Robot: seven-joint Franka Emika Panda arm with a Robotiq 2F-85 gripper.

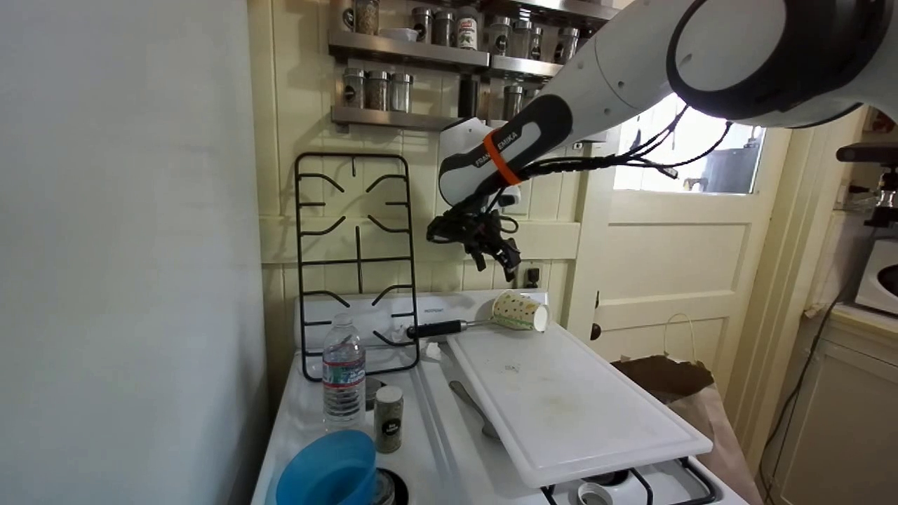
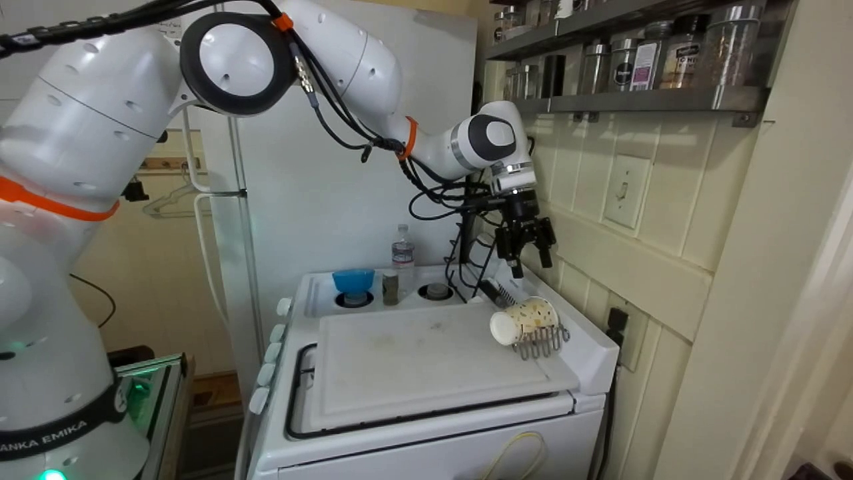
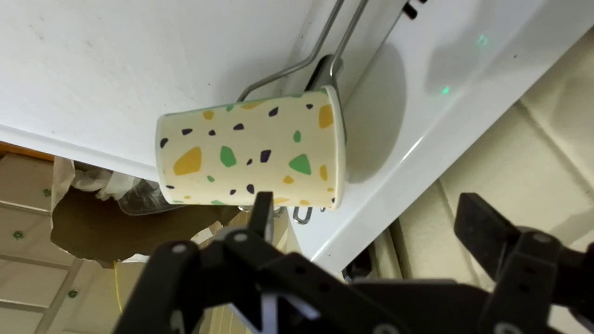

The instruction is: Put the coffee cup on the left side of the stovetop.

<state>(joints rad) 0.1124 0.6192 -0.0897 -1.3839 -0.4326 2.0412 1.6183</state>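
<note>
Coffee cup (image 3: 250, 153) lies on its side at the back corner of the stovetop (image 1: 424, 449), the corner away from the refrigerator (image 2: 313, 200). Body cream-white, flecked green, yellow and dark blue. Wider rim toward the backguard (image 1: 463, 303), narrower base toward the front edge. It lies over the wire end of a black-handled utensil (image 1: 438, 328) (clearest in the wrist view and in an exterior view); whether it also touches the white board (image 1: 561, 393), cannot tell.

Gripper (image 2: 532, 268): above the back edge, near the cup, with a gap between the two in both exterior views. Jaws stand wide apart, tips downward. In the wrist view one tip hides a sliver of the cup's lower side (overlap along the line of sight only).

White board covers the half of the stovetop away from the refrigerator, from the back edge to near the front edge.

Refrigerator side: a black burner grate (image 1: 359, 261) stands on end at the back corner. Water bottle (image 1: 344, 382) upright in front of it; spice jar (image 1: 389, 421), also upright, just beside the bottle. Blue bowl (image 2: 354, 280) nearest the front corner. Brown paper bag (image 1: 715, 421) shows past the edge away from the refrigerator, partly hidden by the board.
</note>
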